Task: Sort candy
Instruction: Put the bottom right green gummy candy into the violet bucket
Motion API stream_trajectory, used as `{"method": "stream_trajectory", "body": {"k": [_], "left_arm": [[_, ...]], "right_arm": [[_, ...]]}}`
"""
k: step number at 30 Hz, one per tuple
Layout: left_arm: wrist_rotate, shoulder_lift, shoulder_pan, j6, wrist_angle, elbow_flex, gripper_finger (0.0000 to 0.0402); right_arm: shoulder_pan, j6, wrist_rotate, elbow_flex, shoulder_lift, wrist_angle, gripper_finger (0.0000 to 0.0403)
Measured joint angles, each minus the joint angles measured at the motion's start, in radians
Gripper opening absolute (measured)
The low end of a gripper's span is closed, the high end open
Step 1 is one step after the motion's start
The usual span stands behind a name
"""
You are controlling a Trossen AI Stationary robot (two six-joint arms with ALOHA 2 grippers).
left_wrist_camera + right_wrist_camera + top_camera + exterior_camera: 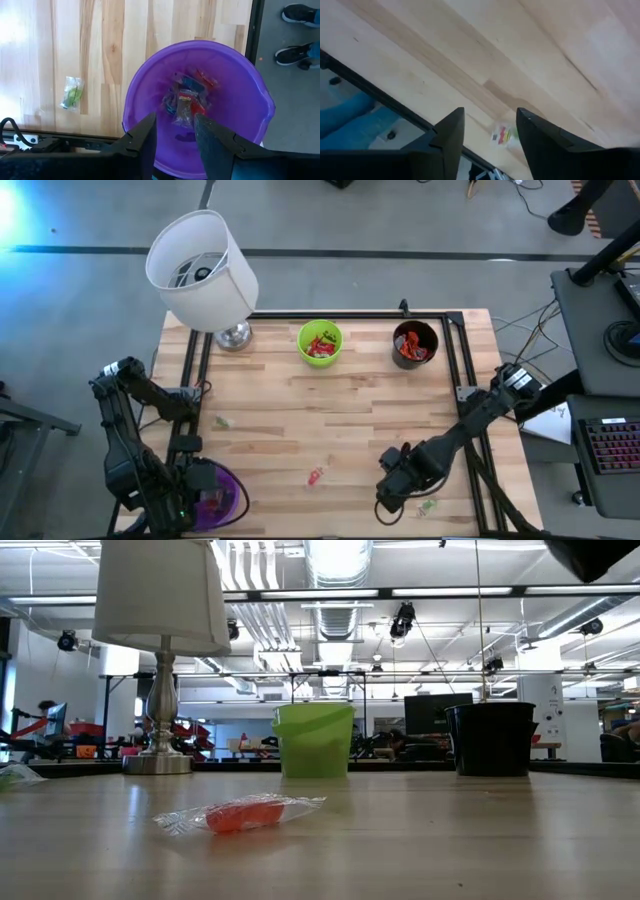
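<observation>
The right gripper point(487, 127) is held spread above a yellow-green candy point(501, 135) near the table's point(350, 405) front edge; descent should be centred, then closed squarely. The left gripper point(175, 132), spread, is parked over the purple cup point(250, 105).

A red sweet in a clear crinkled wrapper point(316, 475) is seen lying flat on the tabletop. A small green clear-wrapped sweet point(223, 421) lies well apart from it, and a green, yellow and red wrapped piece point(429, 506) lies near the edge. Further wrapped sweets are piled in the purple cup point(187, 102), green cup point(320, 346) and black cup point(412, 348).
</observation>
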Motion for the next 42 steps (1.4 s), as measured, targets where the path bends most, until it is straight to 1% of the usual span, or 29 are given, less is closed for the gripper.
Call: {"method": "stream_trajectory", "body": {"k": [2, 5, 8, 13, 15, 17, 22, 34, 42], "left_arm": [[0.0, 0.0, 0.0, 0.0, 0.0, 0.0, 0.0114], [-0.001, 0.0, 0.0, 0.006, 0.0, 0.0, 0.0114], [-0.022, 0.0, 0.0, 0.008, 0.0, 0.0, 0.0114], [-0.026, 0.0, 0.0, 0.036, 0.0, 0.0, 0.0114], [-0.027, 0.0, -0.001, 0.053, 0.0, 0.0, 0.0114], [-0.027, 0.0, -0.001, 0.067, 0.0, 0.0, 0.0114], [-0.027, 0.0, -0.001, 0.096, 0.0, 0.0, 0.0114], [-0.027, -0.001, -0.001, 0.095, 0.0, 0.0, 0.0114], [-0.027, -0.001, -0.001, 0.087, 0.0, 0.0, 0.0114]], "right_arm": [[0.017, 0.042, 0.0, 0.0, -0.002, -0.017, 0.0181], [0.062, 0.165, 0.001, -0.002, -0.001, -0.082, 0.0196], [0.125, 0.359, 0.005, -0.002, 0.014, -0.094, 0.0202], [0.216, 0.72, 0.051, -0.005, 0.051, -0.1, 0.0203], [0.235, 0.819, 0.056, -0.005, 0.063, -0.101, 0.0203], [0.249, 0.872, 0.058, -0.007, 0.065, -0.106, 0.0203], [0.255, 0.894, 0.057, -0.012, 0.065, -0.11, 0.0203], [0.256, 0.894, 0.057, -0.029, 0.065, -0.075, 0.0203], [0.257, 0.884, 0.052, -0.037, 0.145, -0.019, 0.0203]]}}
